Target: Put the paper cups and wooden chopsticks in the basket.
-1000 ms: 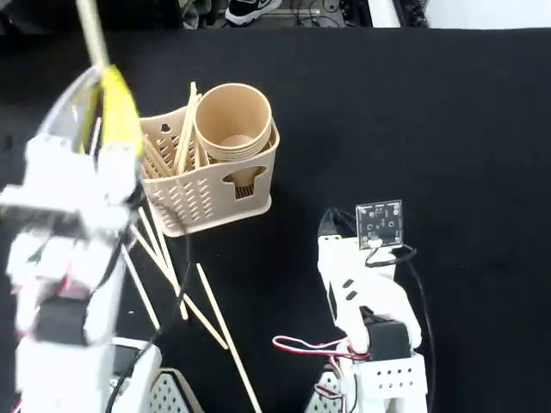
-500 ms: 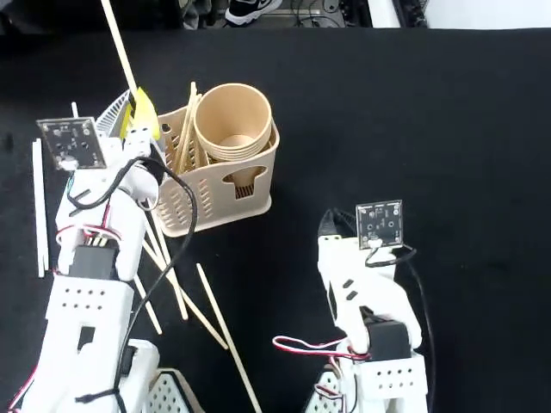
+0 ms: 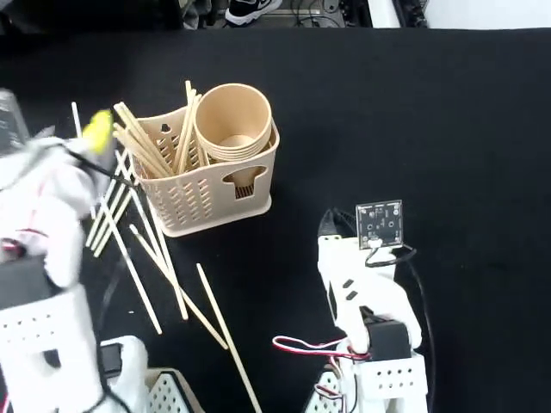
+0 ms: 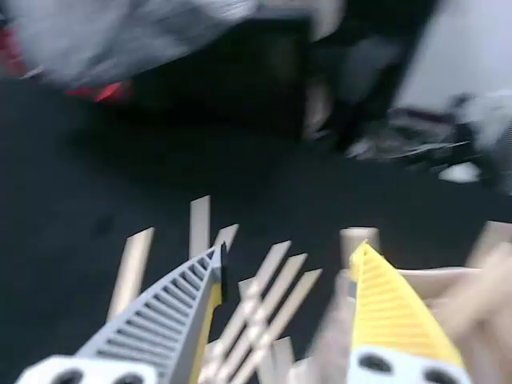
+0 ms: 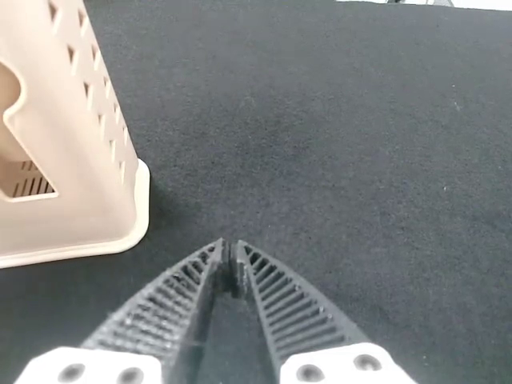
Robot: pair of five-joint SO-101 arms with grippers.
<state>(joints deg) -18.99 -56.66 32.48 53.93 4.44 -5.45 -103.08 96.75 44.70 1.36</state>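
I swing the left arm [image 3: 47, 215] off toward nine o'clock, jaws apart, chopstick [image 3: 138, 144] dropped in the basket [image 3: 215, 194]; right jaws together, loose sticks [image 3: 172, 280] remain.

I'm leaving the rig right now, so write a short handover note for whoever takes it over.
Left hand: open, empty, beside the basket.
Right hand: shut, empty, low over the table.
Done: paper cups stacked in the basket, several chopsticks standing in it.
Left: loose chopsticks on the table beside the basket to collect.
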